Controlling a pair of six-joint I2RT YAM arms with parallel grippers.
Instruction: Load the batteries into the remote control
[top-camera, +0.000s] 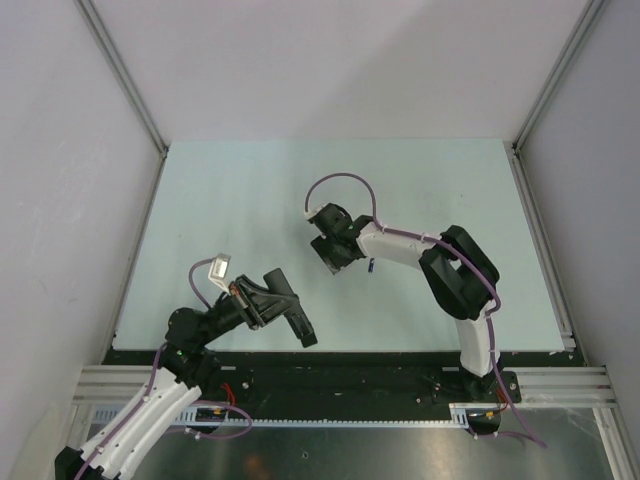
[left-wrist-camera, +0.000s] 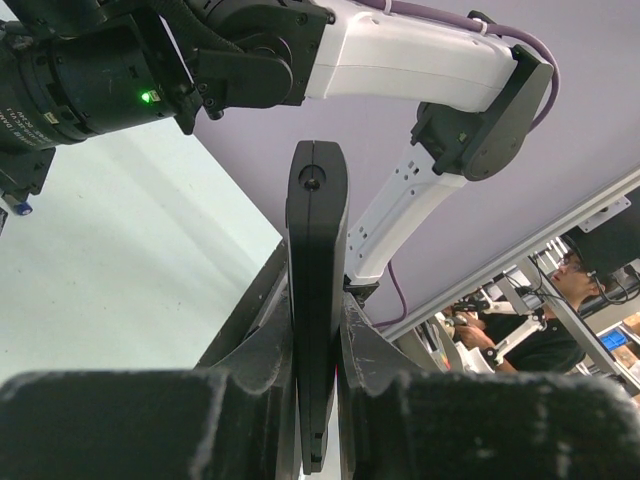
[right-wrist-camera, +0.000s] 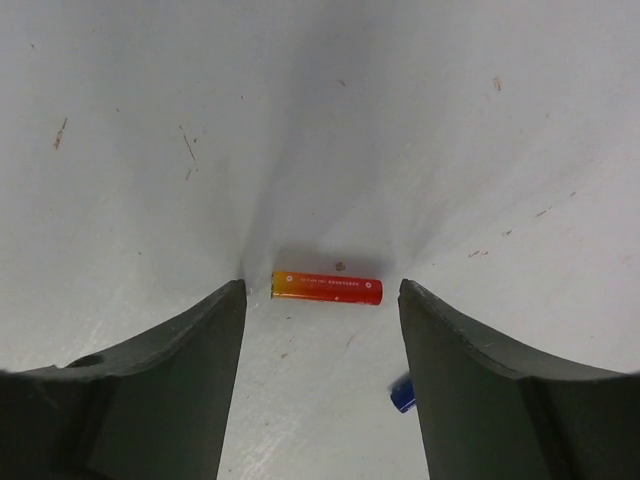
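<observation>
Left hand (top-camera: 262, 298): pinching remote (left-wrist-camera: 316, 250), held off the counter (right-wrist-camera: 400, 120) near the bases.
Right hand (right-wrist-camera: 322, 305): spread, astride red battery (right-wrist-camera: 326, 287) lying on counter; blue battery (right-wrist-camera: 403, 393) just beside.
Step, as judged: picking up red battery.
Next: lower, close squarely across it.

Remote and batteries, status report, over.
Left gripper: jaws shut on remote control. Right gripper: jaws open above red-orange battery. Blue battery nearby. Nothing blocking.
</observation>
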